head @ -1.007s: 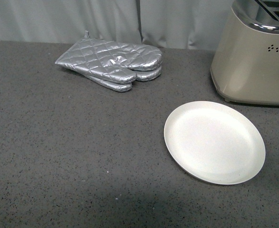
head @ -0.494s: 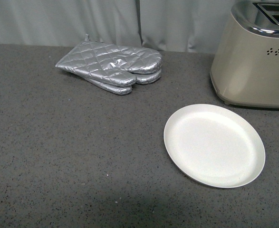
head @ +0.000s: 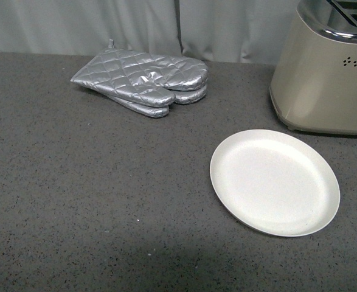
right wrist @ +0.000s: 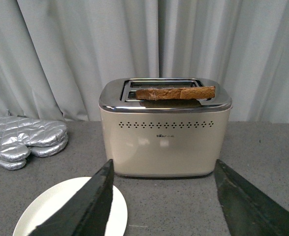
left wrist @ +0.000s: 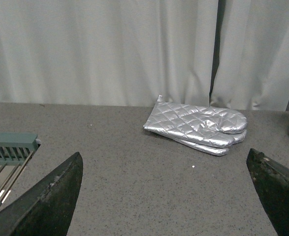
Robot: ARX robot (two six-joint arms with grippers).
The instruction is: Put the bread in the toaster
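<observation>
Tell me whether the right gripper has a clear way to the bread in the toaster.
Probably yes: the right gripper is open, facing the toaster, and nothing stands before the bread.

A grey speckled countertop (head: pixel 93 201) fills the front view, with pale curtains (head: pixel 135 24) hanging behind it; a pair of silver quilted oven mitts (head: pixel 143 82) lies stacked toward eleven o'clock, thumbs pointing to the near side; a round white plate (head: pixel 274 181) sits bare toward four o'clock, well apart from the mitts; the beige toaster (head: pixel 324 79) stands at two o'clock, just beyond the plate, cut off by the frame edge, a small brown bit showing at its chrome top.
</observation>
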